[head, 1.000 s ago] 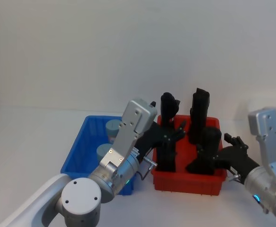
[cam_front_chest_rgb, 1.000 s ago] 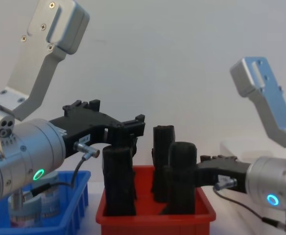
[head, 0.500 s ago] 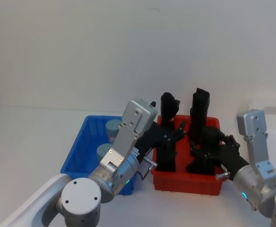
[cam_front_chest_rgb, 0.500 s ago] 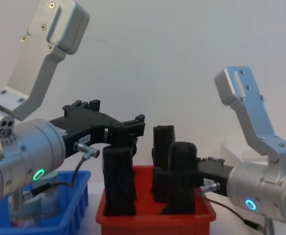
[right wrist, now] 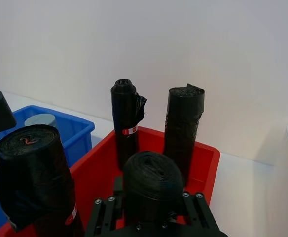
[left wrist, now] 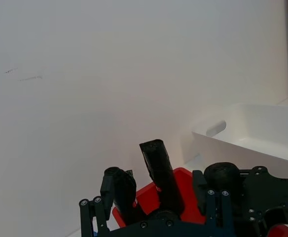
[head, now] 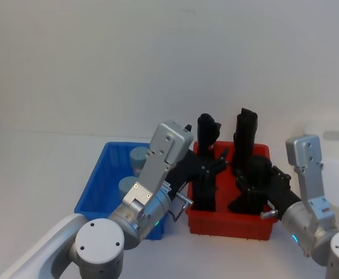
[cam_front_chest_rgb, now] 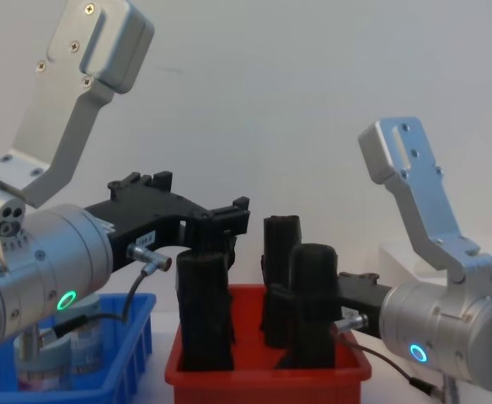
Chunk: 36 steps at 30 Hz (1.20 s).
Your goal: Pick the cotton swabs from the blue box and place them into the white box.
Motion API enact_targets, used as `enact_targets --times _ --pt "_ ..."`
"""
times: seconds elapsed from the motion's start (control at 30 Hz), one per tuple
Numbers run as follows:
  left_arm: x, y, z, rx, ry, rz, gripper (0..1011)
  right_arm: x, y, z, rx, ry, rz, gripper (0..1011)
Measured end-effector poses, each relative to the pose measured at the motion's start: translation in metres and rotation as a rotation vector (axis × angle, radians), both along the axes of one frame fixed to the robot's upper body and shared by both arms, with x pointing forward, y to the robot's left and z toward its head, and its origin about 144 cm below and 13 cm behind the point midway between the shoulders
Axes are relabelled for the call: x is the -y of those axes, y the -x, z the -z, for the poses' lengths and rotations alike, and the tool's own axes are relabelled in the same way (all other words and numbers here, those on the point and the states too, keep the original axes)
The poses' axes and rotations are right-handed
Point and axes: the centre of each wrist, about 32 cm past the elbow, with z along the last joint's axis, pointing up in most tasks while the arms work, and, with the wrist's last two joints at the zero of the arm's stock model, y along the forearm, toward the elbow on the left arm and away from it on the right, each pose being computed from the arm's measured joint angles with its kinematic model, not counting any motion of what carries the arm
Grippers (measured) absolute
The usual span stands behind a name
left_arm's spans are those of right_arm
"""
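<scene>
Cotton swabs (head: 139, 157), round lidded tubs, blue box (head: 94, 181)

Lab — bare white wall (head: 100, 58), white table (head: 36, 168)

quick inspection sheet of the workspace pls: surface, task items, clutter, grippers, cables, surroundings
Surface: white table, bare around the bins.
Job's things: blue box on the robot's left, with two cotton swab tubs visible inside; white box on the far right, contents not visible.
Clutter: red bin between the two boxes, holding four upright black rolls.
Grippers: left gripper over the red bin's left side, jaws open; right gripper at the front right black roll.
Cables: grey cable looping from the left wrist; another at the right wrist.
Surroundings: plain white wall; a brown cardboard edge also seen.
</scene>
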Motion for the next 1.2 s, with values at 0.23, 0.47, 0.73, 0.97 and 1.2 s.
enact_targets --times 0.23,0.47,0.73,0.97,1.2 --pt "0.0 0.0 0.0 0.0 0.0 0.0 1004 -0.001 -0.001 0.001 0.002 0.0 0.002 464" --pt "0.0 0.0 0.0 0.0 0.0 0.0 1004 -0.001 -0.001 -0.001 0.015 -0.008 0.002 419" --pt "0.0 0.0 0.0 0.0 0.0 0.0 1004 0.001 -0.003 -0.013 0.083 -0.068 0.005 382" --pt "0.0 0.0 0.0 0.0 0.0 0.0 1004 0.003 -0.008 -0.034 0.165 -0.146 0.016 355" --pt "0.0 0.0 0.0 0.0 0.0 0.0 1004 0.007 -0.015 -0.06 0.262 -0.211 0.047 355"
